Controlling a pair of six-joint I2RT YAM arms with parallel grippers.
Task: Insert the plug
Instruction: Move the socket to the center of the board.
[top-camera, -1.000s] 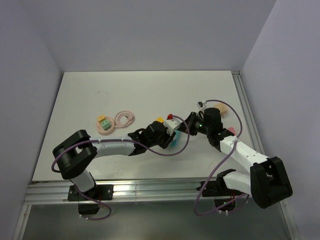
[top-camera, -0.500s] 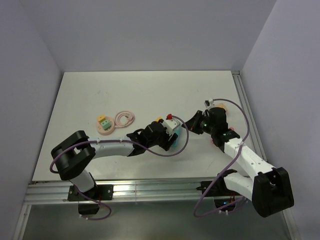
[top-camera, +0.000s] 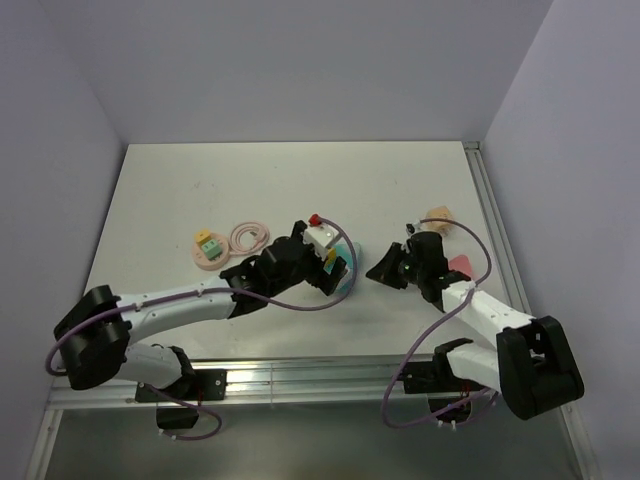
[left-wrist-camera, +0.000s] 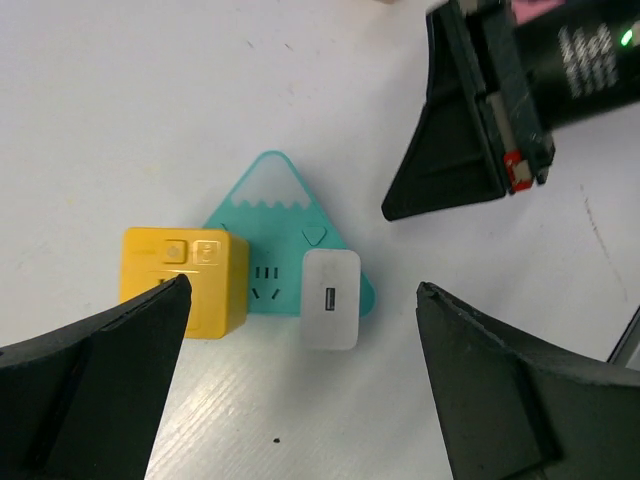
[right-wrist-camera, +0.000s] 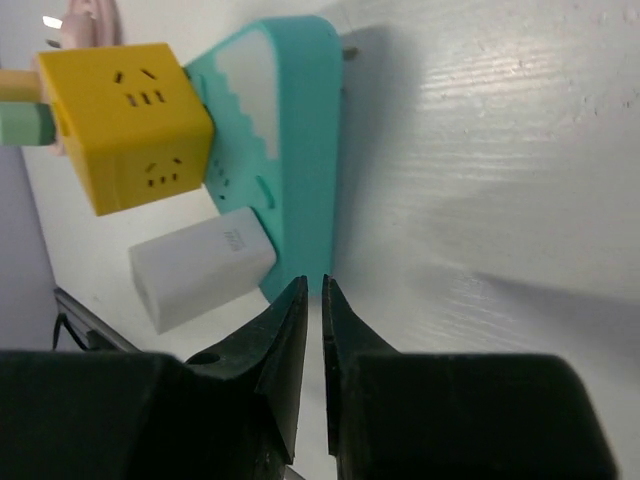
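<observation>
Plug (top-camera: 212, 247) is parked way over on the left of the table (top-camera: 300, 180), on a pink disc (top-camera: 197, 259) right next to a small orange-yellow piece (top-camera: 203, 237). A pink coiled ring (top-camera: 249, 236) lies just beside the disc. It's too small in the top view to make out any prongs. Neither arm is anywhere near it, so I'd say the insert hasn't really started.

The place it's meant for is my guess: the teal mountain-shaped socket board (left-wrist-camera: 240, 222), well apart from the plug, near the middle of the table. 2 things already sit in it, a yellow cube (left-wrist-camera: 183, 280) on 1 side and a plain white block (left-wrist-camera: 330, 298) on the other. A bare 3-slot socket shows between them (looks like the free spot to me).

Left gripper (left-wrist-camera: 302, 288) hovers over that board with its jaws spread wide and nothing in them. It isn't holding the board down, which just lies loose on the table.

Right gripper (right-wrist-camera: 313, 285) sits low beside the board, pointing at its edge. Its jaws are barely parted, just a thin slit with nothing between them. It looks more placed to nudge or brace the board than to grab anything.
</observation>
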